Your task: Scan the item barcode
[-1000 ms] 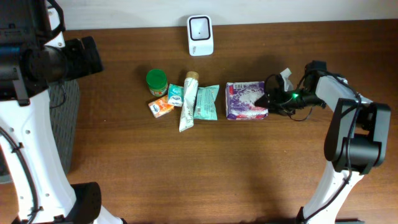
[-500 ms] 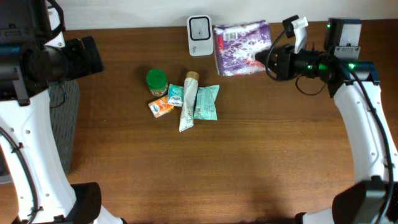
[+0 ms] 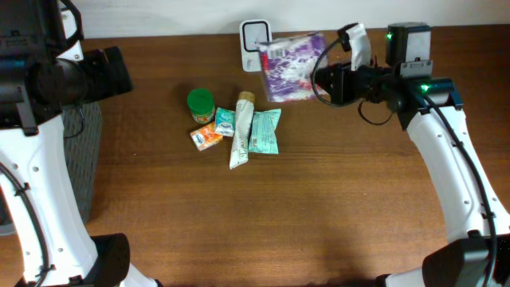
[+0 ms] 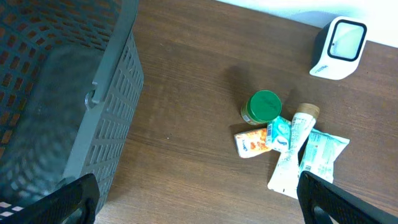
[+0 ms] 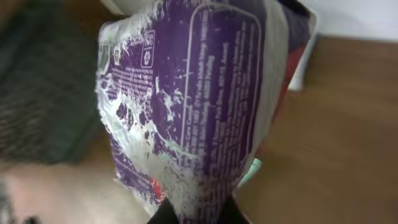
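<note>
1. The desk [image 3: 319,199] carries a grey basket [image 4: 56,93] at its left edge. The left gripper [image 4: 199,199] hangs over that side, jaws spread wide and holding nothing.
2. The right gripper [image 3: 323,82] is much nearer the job. Its jaws are pressed together, pinching the purple packet [image 3: 288,65] by its right end, aloft near the desk's back edge.
3. The packet runs leftward from the jaws, and its far end overlaps the white scanner [image 3: 253,33]. Its barcode probably needs turning toward the scanner window.
4. A green-lidded jar [image 3: 201,102] and a tube [image 3: 241,131] lie left of centre.

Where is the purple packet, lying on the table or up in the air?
In the air: the right gripper pinches the purple packet beside the scanner.
</note>
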Tool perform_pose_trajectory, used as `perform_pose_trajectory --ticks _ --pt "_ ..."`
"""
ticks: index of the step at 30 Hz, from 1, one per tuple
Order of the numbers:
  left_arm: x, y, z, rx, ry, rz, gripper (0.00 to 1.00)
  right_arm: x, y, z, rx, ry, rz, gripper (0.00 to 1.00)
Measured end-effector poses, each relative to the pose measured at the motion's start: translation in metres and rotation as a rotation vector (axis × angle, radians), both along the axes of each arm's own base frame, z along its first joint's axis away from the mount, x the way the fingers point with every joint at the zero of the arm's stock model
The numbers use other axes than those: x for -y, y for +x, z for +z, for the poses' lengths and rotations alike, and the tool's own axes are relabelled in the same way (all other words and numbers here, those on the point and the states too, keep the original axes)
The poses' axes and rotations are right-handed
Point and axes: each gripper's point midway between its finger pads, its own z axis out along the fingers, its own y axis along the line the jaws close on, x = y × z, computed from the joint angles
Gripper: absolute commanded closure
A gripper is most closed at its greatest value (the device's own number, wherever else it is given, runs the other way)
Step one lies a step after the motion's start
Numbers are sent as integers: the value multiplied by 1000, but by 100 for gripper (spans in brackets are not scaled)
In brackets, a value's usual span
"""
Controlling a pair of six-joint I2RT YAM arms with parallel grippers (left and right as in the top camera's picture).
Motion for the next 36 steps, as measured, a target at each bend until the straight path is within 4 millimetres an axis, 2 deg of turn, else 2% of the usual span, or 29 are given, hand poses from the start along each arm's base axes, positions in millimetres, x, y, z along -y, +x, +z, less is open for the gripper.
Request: perform_pose_trajectory --ticks 1,2,3,4,5,7,9,10,11,12,13,14,16,17,18,19,20,22,23,24,25,27,29,30,32,33,34,35,36 --pt "0 0 0 1 0 0 1 7 1 -7 -26 -31 -44 96" --pt "0 0 0 0 1 0 1 24 3 -20 -72 -102 -138 96" --pt "0 0 0 0 1 0 1 58 2 -43 -148 -252 -300 96" --pt "0 0 0 0 1 0 1 84 -7 -58 -211 -373 -404 96" --pt "0 0 0 0 1 0 1 98 -15 -65 -245 -441 -452 96" --pt "0 0 0 1 0 0 1 140 -34 -77 -323 -644 -599 96" --pt "0 0 0 0 1 0 1 157 -37 -94 -371 -745 -648 96" --pt "0 0 0 0 1 0 1 162 -38 -118 -433 -798 -641 96" --pt "0 0 0 0 1 0 1 164 -40 -137 -485 -835 -626 96" --pt "0 0 0 0 0 0 1 165 -42 -155 -533 -865 -609 85" --pt "0 0 0 0 1 0 1 161 -44 -162 -552 -884 -595 74" --pt "0 0 0 0 1 0 1 144 -43 -165 -532 -907 -551 59" --pt "0 0 0 0 0 0 1 110 -41 -165 -482 -914 -475 46" --pt "0 0 0 0 1 0 1 86 -41 -166 -459 -893 -429 22" --pt "0 0 0 0 1 0 1 52 -45 -167 -434 -863 -350 15" --pt "0 0 0 0 0 0 1 44 -44 -165 -424 -853 -337 10" --pt "0 0 0 0 0 0 1 27 -38 -153 -399 -811 -324 5" --pt "0 0 0 0 1 0 1 7 -23 -116 -350 -722 -322 1" --pt "0 0 0 1 0 0 1 11 -13 -86 -327 -672 -349 1" --pt "0 0 0 0 1 0 1 19 -6 -74 -317 -647 -378 1" --pt "0 0 0 0 1 0 1 46 1 -65 -339 -609 -433 1" --pt "0 0 0 0 1 0 1 120 3 -71 -457 -511 -566 1" --pt "0 0 0 0 1 0 1 165 -8 -78 -545 -457 -647 1" --pt "0 0 0 0 0 0 1 181 -11 -81 -568 -439 -680 1" --pt "0 0 0 0 1 0 1 197 -15 -94 -598 -422 -713 1" --pt "0 0 0 1 1 0 1 196 -14 -104 -600 -413 -707 4" --pt "0 0 0 1 1 0 1 186 -18 -129 -629 -393 -652 14" --pt "0 0 0 0 0 0 1 175 -24 -146 -663 -364 -597 18" --pt "0 0 0 0 1 0 1 157 -18 -159 -635 -275 -509 18"
